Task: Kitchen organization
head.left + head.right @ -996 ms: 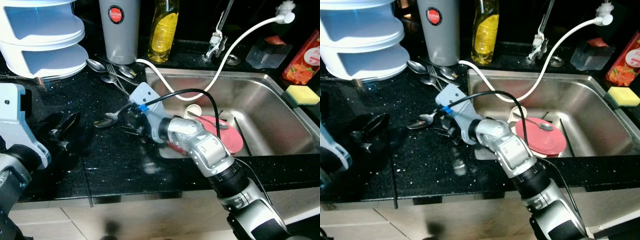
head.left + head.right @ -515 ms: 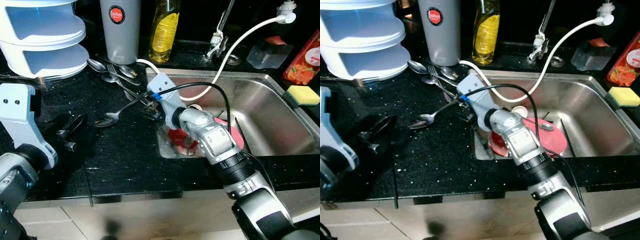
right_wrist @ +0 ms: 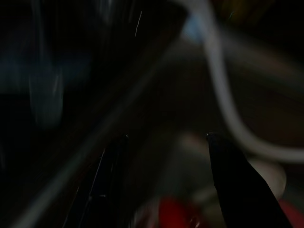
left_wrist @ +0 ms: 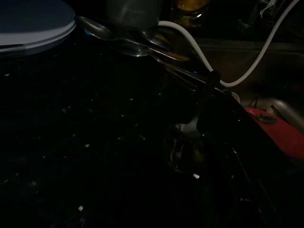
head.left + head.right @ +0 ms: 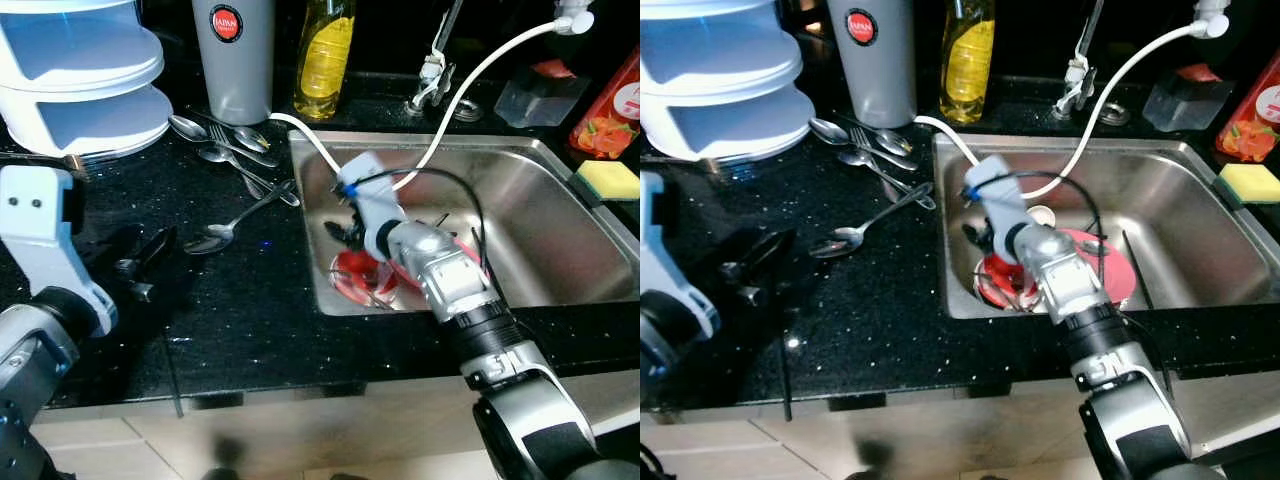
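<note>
Several spoons and forks [image 5: 225,145] lie on the black counter [image 5: 250,300] near a grey cylindrical holder [image 5: 238,55]. One spoon [image 5: 232,224] lies apart, closer to me. My right gripper [image 5: 340,232] hangs over the left part of the steel sink [image 5: 560,230], open, with nothing between its fingers [image 3: 232,183]. Below it sit a small red dish [image 5: 352,274] and a red plate [image 5: 1110,270] with a spoon [image 5: 1090,245] on it, beside a white cup [image 5: 1042,213]. My left gripper [image 5: 142,265] rests low over the counter at the left, facing the lone spoon [image 4: 186,127].
A white tiered rack [image 5: 75,70] stands back left, with a yellow bottle [image 5: 325,55] and the tap [image 5: 432,72] behind the sink. A white hose [image 5: 470,85] crosses the sink. At the far right are a yellow sponge [image 5: 607,178] and a red bottle [image 5: 610,115].
My right gripper has swung right, from beside the lone spoon on the counter, across the sink's edge, to above the dishes in the sink. The spoon stays on the counter.
</note>
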Robot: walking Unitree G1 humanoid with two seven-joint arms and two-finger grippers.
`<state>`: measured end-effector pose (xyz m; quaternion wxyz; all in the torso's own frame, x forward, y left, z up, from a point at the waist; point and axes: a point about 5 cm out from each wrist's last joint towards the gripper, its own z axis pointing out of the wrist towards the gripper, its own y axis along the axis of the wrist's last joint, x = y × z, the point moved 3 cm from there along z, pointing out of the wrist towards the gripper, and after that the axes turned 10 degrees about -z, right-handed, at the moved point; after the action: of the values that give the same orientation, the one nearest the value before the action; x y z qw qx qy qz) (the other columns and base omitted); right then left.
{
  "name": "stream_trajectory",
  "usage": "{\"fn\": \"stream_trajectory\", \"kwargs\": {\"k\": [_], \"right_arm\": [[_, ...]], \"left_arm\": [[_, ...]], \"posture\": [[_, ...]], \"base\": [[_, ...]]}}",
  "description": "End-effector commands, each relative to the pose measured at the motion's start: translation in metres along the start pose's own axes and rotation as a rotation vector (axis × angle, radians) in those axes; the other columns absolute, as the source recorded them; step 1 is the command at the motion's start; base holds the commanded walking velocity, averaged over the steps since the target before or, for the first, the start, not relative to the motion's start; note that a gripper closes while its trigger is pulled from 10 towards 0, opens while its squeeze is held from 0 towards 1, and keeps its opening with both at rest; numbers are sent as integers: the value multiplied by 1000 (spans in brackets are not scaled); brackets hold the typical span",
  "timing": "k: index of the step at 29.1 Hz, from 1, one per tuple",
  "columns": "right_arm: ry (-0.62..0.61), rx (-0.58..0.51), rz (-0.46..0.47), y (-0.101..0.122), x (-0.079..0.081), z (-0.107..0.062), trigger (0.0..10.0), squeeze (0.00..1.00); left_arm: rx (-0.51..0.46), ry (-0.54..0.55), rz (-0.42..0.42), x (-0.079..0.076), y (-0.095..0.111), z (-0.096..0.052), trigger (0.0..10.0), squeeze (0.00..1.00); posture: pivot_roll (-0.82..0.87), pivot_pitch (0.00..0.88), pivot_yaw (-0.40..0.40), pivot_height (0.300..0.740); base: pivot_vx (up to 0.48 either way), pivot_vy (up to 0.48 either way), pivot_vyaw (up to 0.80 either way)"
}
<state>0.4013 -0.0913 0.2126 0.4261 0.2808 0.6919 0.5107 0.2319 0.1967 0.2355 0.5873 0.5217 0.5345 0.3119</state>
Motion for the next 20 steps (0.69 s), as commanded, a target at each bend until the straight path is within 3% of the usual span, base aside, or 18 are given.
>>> {"fn": "stream_trajectory", "kwargs": {"k": [1, 6, 7, 8, 11, 12, 15, 20], "right_arm": [[10, -48, 58, 9, 0, 0, 10000, 0], [58, -99, 86, 22, 12, 5, 10000, 0], [118, -129, 91, 32, 27, 11, 10000, 0], [118, -129, 91, 32, 27, 11, 10000, 0], [253, -129, 5, 36, 52, 15, 10000, 0], [253, -129, 5, 36, 52, 15, 10000, 0], [290, -133, -154, 36, 63, 20, 10000, 0], [357, -167, -465, 42, 69, 21, 10000, 0]], "left_arm": [[4, -29, -3, -4, -1, 2, 10000, 0], [23, -46, 6, -7, 2, 15, 10000, 0], [48, -26, -6, -5, 3, 30, 10000, 0], [48, -26, -6, -5, 3, 30, 10000, 0], [50, -63, 8, -11, 2, 30, 10000, 0], [50, -63, 8, -11, 2, 30, 10000, 0], [30, -37, 6, -4, 5, 24, 10000, 0], [0, 16, 9, 5, 10, 19, 10000, 0]], "posture": [[229, 20, -76, 740], [247, 12, -86, 740], [241, 4, -76, 740], [241, 4, -76, 740], [230, 0, -67, 740], [230, 0, -67, 740], [234, 0, -66, 740], [274, 0, -101, 740]], "base": [[0, 0, 0], [0, 0, 0], [0, 0, 0], [0, 0, 0], [0, 0, 0], [0, 0, 0], [0, 0, 0], [0, 0, 0]]}}
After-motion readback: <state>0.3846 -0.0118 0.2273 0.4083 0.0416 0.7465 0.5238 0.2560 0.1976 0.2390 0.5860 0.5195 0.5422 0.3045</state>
